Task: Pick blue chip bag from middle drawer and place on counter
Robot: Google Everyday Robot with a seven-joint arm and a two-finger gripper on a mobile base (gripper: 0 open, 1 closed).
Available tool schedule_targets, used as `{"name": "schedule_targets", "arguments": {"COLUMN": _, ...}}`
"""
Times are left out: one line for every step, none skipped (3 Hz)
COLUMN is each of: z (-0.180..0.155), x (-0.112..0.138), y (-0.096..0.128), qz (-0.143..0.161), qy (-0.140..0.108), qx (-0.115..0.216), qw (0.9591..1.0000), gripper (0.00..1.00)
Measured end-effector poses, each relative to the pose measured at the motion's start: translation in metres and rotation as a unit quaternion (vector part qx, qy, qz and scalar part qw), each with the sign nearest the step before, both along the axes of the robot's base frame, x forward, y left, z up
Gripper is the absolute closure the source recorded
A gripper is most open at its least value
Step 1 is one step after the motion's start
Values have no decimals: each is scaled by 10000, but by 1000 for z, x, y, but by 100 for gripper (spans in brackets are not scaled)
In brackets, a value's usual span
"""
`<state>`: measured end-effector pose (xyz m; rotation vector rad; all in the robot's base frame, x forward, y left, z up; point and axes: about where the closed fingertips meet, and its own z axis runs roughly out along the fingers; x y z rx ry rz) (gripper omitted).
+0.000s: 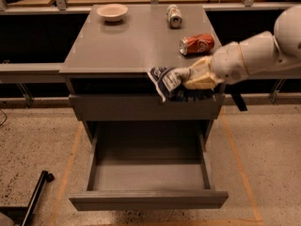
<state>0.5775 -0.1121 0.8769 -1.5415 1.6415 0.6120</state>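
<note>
My gripper is shut on the blue chip bag, a crumpled dark blue foil bag with white patches. It holds the bag in the air at the height of the counter's front edge, right of centre, above the open middle drawer. The drawer is pulled out and its grey floor shows nothing in it. The counter is a flat grey top behind and above the bag. My white arm reaches in from the right.
On the counter stand a white bowl at the back left, a silver-green can at the back right and a dented red soda can lying near the right edge. A black pole lies on the floor at the lower left.
</note>
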Motion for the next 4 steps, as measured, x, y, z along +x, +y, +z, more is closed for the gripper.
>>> {"name": "schedule_targets", "arguments": {"z": 27, "x": 13, "y": -2, "qz": -62, "qy": -275, "qx": 89, "qw": 9996, "gripper": 100}}
{"name": "schedule_targets", "arguments": {"z": 27, "x": 13, "y": -2, "qz": -64, "qy": -273, "qx": 89, "qw": 9996, "gripper": 100}}
{"name": "schedule_targets", "arguments": {"z": 49, "x": 23, "y": 0, "qz": -219, "qy": -669, "qx": -103, "qw": 9975, "gripper": 100}}
{"name": "schedule_targets", "arguments": {"z": 84, "x": 51, "y": 11, "qz": -215, "qy": -1289, "qx": -357, "qw": 9908, "gripper": 100}}
